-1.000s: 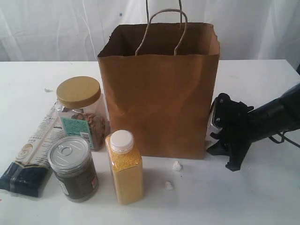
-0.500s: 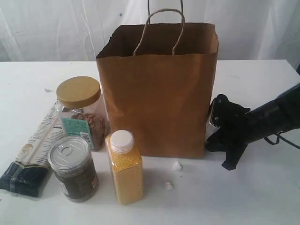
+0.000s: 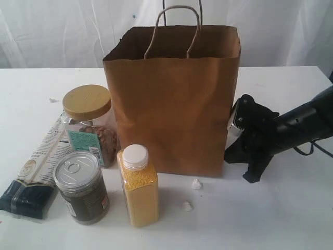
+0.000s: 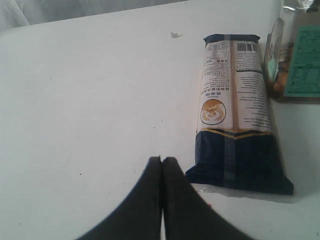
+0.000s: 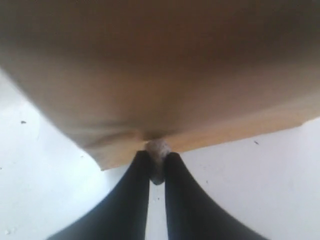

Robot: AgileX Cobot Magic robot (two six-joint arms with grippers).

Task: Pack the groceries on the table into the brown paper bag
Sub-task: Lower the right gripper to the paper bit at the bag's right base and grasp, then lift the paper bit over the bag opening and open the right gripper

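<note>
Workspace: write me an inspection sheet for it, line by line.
Surface: broad white tabletop, flat.
Job's things: tall brown paper bag standing, open; tan-lidded clear jar, silver-lidded dark jar, white-capped yellow bottle and long white-and-navy packet outside it, to its left in the exterior view.
Clutter: two small white scraps before the bag.
Grippers: left gripper jaws shut over bare tabletop beside the packet; right gripper against the bag's side, jaws closed on a pinch of its paper.
Cables: thin black cable at the right arm.
Surroundings: white curtain behind.

Two white crumpled scraps [image 3: 196,184] lying near each other in front. Draped white curtain [image 3: 62,31] behind. Tiny white fleck [image 3: 53,100] far left.
</note>
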